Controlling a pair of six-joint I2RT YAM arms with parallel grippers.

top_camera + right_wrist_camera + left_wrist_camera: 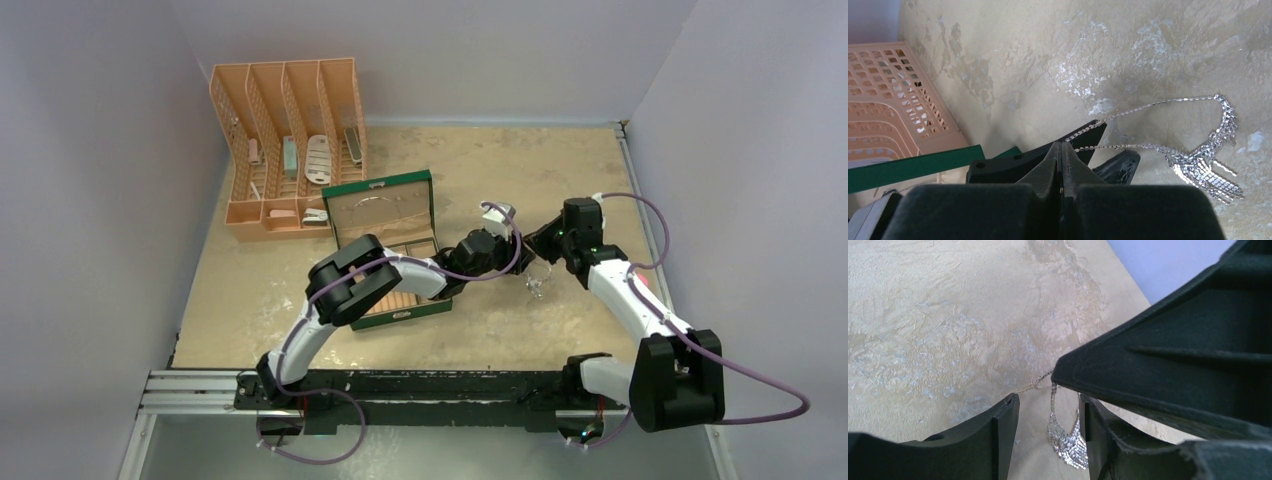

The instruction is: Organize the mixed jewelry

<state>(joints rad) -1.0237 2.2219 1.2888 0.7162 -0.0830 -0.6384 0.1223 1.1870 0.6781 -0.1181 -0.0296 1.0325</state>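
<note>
The right jaws pinch the silver necklace point(1198, 167) by its thin chain; it hangs over the table point(560, 170). The left jaws stand half open around it. A weak pinch could drop it.

Plain pale lavender-grey walls point(90, 200) close in the bench point(560, 170) on its left, far and right sides. The bench top is sandy beige, mottled with whitish worn patches. A light strip point(632, 160) runs along its right edge, and an aluminium rail point(190, 392) crosses the near edge. The light is soft and even.
</note>
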